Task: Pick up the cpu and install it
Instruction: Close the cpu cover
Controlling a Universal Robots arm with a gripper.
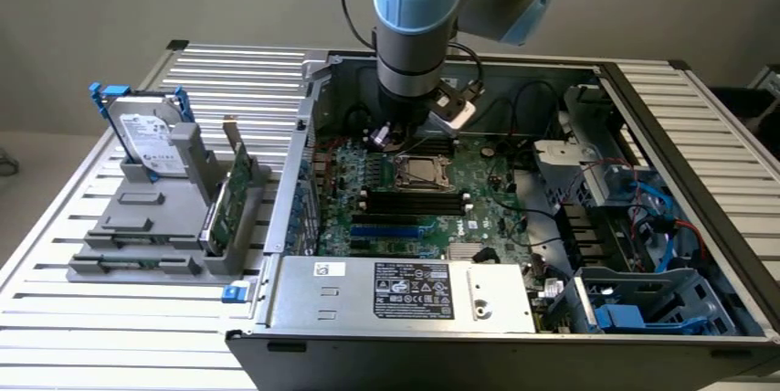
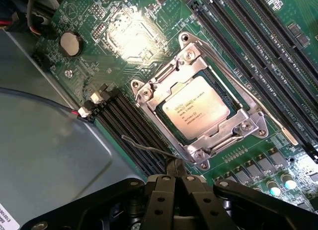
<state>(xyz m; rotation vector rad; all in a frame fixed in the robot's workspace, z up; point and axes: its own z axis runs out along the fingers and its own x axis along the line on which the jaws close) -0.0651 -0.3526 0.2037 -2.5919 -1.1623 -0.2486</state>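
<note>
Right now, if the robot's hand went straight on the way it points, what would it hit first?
Probably the metal socket frame near its thin lever, just short of the cpu; depth is hard to judge.

In my exterior view the light is soft and even: the table looks pale and bright, and the inside of the computer case is darker. In the wrist view a white glare lies on the motherboard, the cpu shines softly, and the end effector is nearly black in shadow.

cpu in socket frame, on motherboard, inside case
</note>
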